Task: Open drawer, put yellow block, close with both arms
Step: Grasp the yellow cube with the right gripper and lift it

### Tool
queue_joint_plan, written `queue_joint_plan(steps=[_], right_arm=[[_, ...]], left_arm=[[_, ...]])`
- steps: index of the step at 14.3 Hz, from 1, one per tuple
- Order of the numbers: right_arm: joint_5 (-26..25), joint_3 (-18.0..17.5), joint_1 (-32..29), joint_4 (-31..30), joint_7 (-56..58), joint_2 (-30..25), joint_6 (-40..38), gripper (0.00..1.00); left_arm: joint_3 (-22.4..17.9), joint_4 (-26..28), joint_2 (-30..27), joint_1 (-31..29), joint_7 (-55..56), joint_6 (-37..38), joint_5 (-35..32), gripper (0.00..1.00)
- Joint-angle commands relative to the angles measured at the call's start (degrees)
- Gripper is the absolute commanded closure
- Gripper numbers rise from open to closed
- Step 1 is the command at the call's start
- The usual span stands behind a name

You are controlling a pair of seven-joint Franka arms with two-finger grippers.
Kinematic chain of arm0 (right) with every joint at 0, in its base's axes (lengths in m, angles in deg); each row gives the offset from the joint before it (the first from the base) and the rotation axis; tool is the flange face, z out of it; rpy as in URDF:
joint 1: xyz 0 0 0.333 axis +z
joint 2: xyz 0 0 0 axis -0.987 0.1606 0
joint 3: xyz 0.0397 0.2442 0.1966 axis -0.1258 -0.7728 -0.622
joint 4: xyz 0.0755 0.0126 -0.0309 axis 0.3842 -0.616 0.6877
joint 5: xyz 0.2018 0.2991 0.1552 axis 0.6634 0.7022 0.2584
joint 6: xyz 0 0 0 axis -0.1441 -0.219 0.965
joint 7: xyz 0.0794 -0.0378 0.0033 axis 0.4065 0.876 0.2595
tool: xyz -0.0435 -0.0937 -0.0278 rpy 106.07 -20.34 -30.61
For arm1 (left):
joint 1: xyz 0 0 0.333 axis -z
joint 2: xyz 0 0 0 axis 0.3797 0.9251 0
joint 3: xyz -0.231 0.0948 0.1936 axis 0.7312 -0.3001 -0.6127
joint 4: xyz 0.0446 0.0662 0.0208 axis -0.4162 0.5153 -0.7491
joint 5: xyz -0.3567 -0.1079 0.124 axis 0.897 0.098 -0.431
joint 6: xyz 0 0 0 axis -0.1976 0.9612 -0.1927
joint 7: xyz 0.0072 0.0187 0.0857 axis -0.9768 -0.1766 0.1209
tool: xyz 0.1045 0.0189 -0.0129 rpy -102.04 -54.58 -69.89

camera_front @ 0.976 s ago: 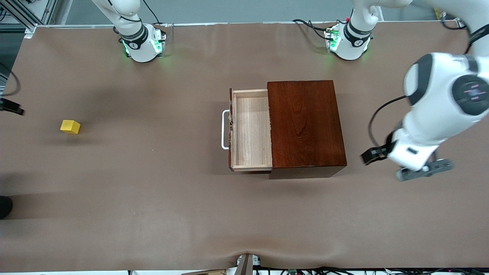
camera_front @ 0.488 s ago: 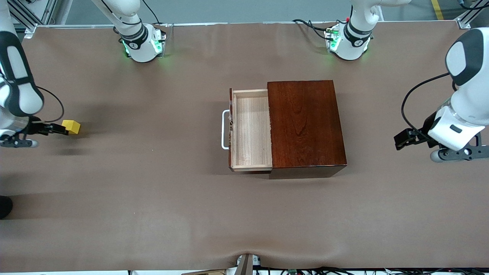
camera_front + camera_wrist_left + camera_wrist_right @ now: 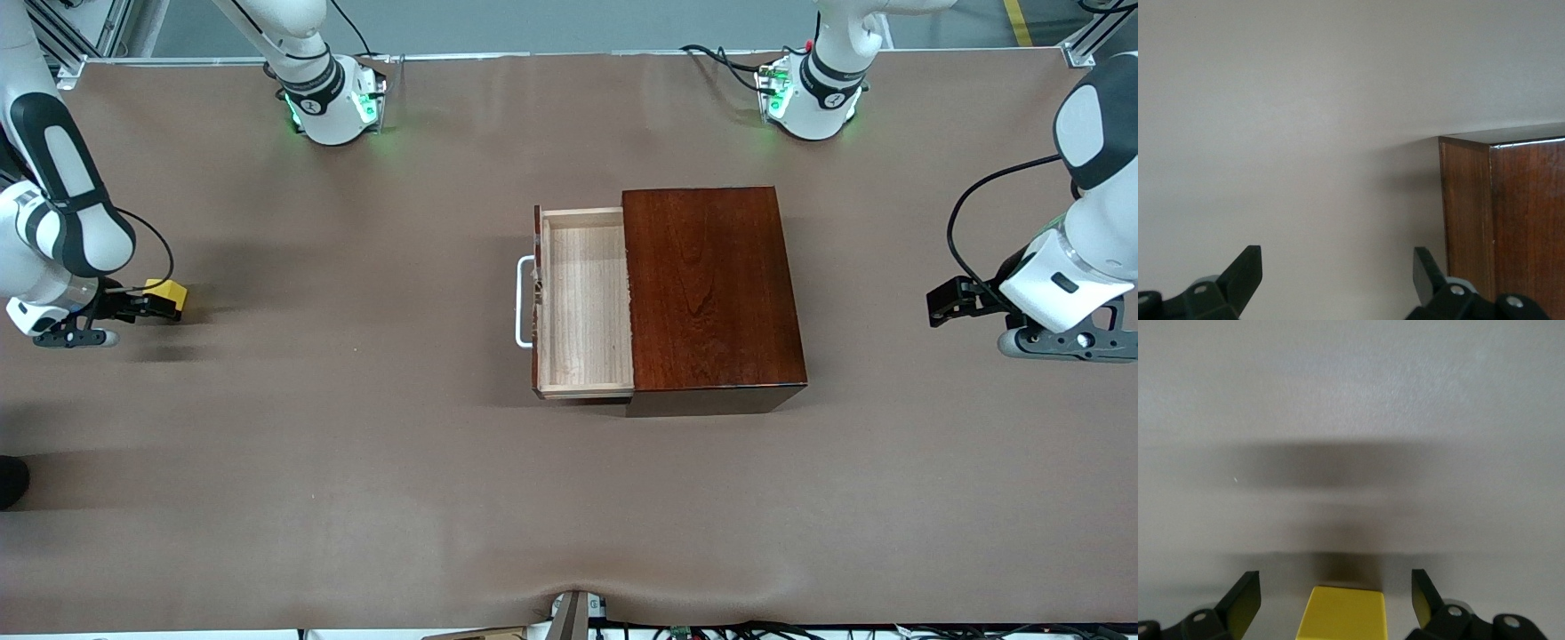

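The right gripper [image 3: 147,305] was down by the right arm's end of the table, roughly midway btwn the base edge and the front-camera edge. Its fingers [image 3: 1245,600] were spread wide apart w/ the yellow block [image 3: 169,293] sitting btwn them, gaps showing on both sides in the right wrist view, so no grip; whether a tip brushed the block [image 3: 1342,613] was hard to tell from the front view. The block rested on the brown table [image 3: 356,462].

Near the table's middle, the drawer [image 3: 584,302] stood pulled out of the mahogany box [image 3: 711,284] toward the right arm's end, its pale tray bare inside. The white handle [image 3: 523,302] stuck out from the drawer front. Block and drawer were well apart.

The left gripper [image 3: 949,302] hung by the left arm's end of the table, apart from the box, pointing down at the table. In the left wrist view its fingers [image 3: 1245,277] were spread wide w/ nothing btwn them, and a corner of the box [image 3: 1501,213] showed ahead of them.
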Motion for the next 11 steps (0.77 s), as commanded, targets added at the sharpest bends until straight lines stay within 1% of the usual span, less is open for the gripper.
queue_joint_plan(steps=[1,4,5,6,8,9,11], right_arm=[[0.3,0.1,-0.6,-3.3,1.6,-2.2,0.7,0.0],[-0.3,0.8,-0.8,-4.5,1.6,-2.2,0.6,0.0],[-0.9,1.2,-0.8,-4.7,1.7,-2.5,0.4,0.12],[-1.8,1.6,-0.8,-4.7,1.7,-2.9,0.2,0.36],[-2.1,2.0,-0.8,-4.7,2.2,-3.9,-1.0,0.98],[-2.2,2.0,-0.8,-4.6,2.4,-4.8,-2.3,1.0],[-2.3,2.0,-0.1,-3.8,1.9,-8.9,-7.8,1.0]], left_arm=[[0.7,1.4,-1.6,-0.8,-1.5,0.5,0.6,0.0],[0.7,1.4,-1.5,-0.8,-1.5,0.5,0.6,0.0],[0.7,1.4,-1.5,-0.8,-1.5,0.5,0.6,0.0],[0.7,1.4,-1.4,-0.7,-1.5,0.5,0.6,0.0],[0.7,1.4,-1.4,-0.8,-1.5,0.5,0.6,0.0],[0.7,1.4,-1.3,-0.7,-1.5,0.5,0.6,0.0],[0.7,1.4,-1.2,-0.7,-1.5,0.5,0.6,0.0]])
